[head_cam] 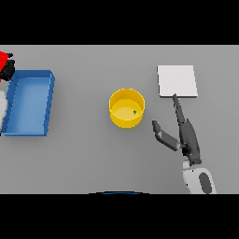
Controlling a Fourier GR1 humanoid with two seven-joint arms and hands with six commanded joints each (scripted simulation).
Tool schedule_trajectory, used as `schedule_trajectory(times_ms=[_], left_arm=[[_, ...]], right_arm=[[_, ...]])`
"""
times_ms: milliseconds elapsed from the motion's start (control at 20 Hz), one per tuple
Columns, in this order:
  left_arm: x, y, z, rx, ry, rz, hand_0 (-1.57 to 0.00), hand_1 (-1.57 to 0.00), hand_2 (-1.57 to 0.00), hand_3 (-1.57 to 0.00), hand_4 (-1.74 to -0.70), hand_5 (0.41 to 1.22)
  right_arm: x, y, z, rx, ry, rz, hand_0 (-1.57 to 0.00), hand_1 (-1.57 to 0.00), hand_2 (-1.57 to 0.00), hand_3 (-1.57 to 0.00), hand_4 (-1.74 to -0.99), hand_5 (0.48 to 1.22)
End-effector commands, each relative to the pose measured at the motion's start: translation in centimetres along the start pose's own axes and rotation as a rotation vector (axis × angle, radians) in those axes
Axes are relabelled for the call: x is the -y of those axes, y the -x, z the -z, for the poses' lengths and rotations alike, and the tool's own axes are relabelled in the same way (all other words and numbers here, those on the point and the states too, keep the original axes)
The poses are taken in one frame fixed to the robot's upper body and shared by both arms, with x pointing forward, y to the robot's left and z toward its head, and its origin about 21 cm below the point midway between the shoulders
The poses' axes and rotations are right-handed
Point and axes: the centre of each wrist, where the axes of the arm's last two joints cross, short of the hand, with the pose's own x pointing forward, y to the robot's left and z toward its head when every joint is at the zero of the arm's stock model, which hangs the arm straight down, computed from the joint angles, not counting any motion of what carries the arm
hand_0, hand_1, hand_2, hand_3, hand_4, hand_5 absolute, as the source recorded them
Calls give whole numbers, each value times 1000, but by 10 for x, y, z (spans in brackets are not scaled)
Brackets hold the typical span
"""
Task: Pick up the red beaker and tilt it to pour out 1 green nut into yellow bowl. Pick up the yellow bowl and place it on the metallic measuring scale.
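Observation:
The yellow bowl point(126, 108) stands upright near the table's middle, with a small green nut point(135, 112) inside it toward its right. The metallic measuring scale point(177, 80), a flat pale square, lies to the bowl's upper right. My right hand point(186, 135) is open to the right of the bowl, fingers straight and reaching up to the scale's near edge, thumb spread toward the bowl without touching it. The red beaker point(4, 60) shows at the far left edge, with my left hand point(7, 71) dark beside it; its grip is unclear.
A blue rectangular tray point(29, 102) lies at the left, between the beaker and the bowl. Part of my left arm point(2, 107) shows pale at the tray's left side.

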Motion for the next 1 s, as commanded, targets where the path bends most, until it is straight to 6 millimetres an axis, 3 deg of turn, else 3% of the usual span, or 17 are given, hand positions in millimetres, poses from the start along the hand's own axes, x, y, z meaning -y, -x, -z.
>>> schedule_trajectory(times_ms=[0, 200, 350, 400, 550, 650, 700, 800, 950], left_arm=[[2, 4, -4, -7, 1, -15, -1571, -1571, -1571, -1512, -1741, 1221], [13, 14, -18, -63, 19, -54, -1571, -1571, -1571, -1547, -1741, 1123], [13, 21, -25, -48, 22, -8, -1571, -1571, -1571, -1559, -1713, 991], [14, 26, -28, -49, 25, 4, -1571, -1571, -1571, -1561, -1645, 941], [12, 30, -35, -56, 40, 35, -1571, -1543, -1501, -1470, -1275, 810], [11, 30, -38, -45, 68, 42, -1393, -1215, -1209, -1136, -1068, 749], [10, 33, -39, -46, 74, 49, -1207, -995, -1020, -952, -1002, 720], [13, 36, -41, -52, 100, 78, -772, -637, -652, -614, -920, 677], [17, 36, -39, -49, 139, 149, -395, -325, -334, -314, -836, 657]], right_arm=[[2, -1, -1, 11, 0, -1, 1, 1, 1, 1, -1004, 648], [-1, 1, -2, 19, 11, 7, 1, 1, 1, 1, -1010, 650], [1, 1, -4, 18, 6, 0, 1, 1, 1, 1, -1017, 638], [-1, 0, -4, 17, 2, 1, 1, 1, 1, 1, -1021, 636], [2, -1, -5, 25, 15, -7, 1, 1, 1, 1, -1012, 634], [1, 0, -5, 28, 5, 8, 1, 1, 1, 1, -1007, 635], [2, 1, -5, 20, 9, 10, 1, 1, 1, 1, -1004, 636], [1, 0, -3, 19, 11, 12, 1, 1, 1, 1, -1005, 634], [-1, -1, -2, 29, 11, 6, 1, 1, 1, 1, -1011, 639]])
